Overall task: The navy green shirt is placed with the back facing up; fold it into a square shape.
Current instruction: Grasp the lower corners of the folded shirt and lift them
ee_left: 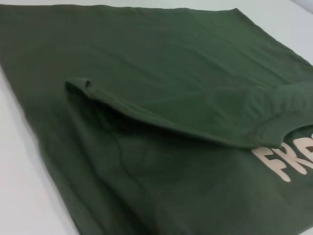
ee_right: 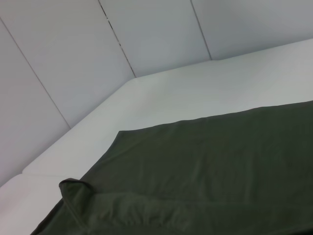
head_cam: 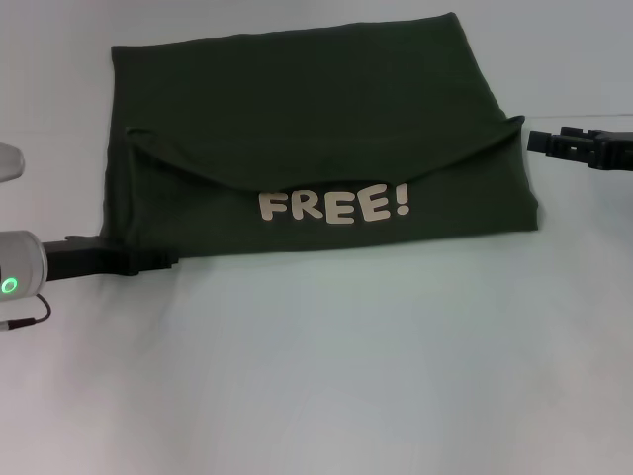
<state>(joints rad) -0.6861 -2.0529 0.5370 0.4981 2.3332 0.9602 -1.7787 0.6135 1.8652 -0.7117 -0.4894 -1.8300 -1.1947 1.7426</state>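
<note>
table: bare white surface [head_cam: 326, 376] fills the near part of the head view, running under and around the shirt; pale wall panels [ee_right: 146, 34] stand behind its far edge in the right wrist view.
left gripper: black gripper [head_cam: 148, 263] lies low at the shirt's near left corner, reaching in from the robot's left; its tip is tucked against or under the cloth edge there, so whether the fingers are parted or clenched on fabric cannot be told.
left arm: grey wrist housing with a lit green ring [head_cam: 10, 286] sits at the left border, a thin cable trailing below it.
navy green shirt: dark olive-green shirt [head_cam: 297, 119] lies flat on the table in the middle and far part of the head view, already folded into a wide rectangle; an upper layer is doubled toward the near side and ends in a curved edge that sags across the middle.
print: cream letters reading "free!" [head_cam: 333, 206] show on the lower layer, just below that curved edge; the left wrist view catches only the start of the word [ee_left: 286, 161].
fold corners: one small raised corner of the upper layer stands at the left [ee_left: 78, 84], another at the right end near the right gripper [ee_right: 73, 188].
right gripper: black gripper [head_cam: 539, 141] hovers just beside the shirt's right edge, level with the fold's right corner, not touching the cloth as far as can be seen; its finger state cannot be told.
</note>
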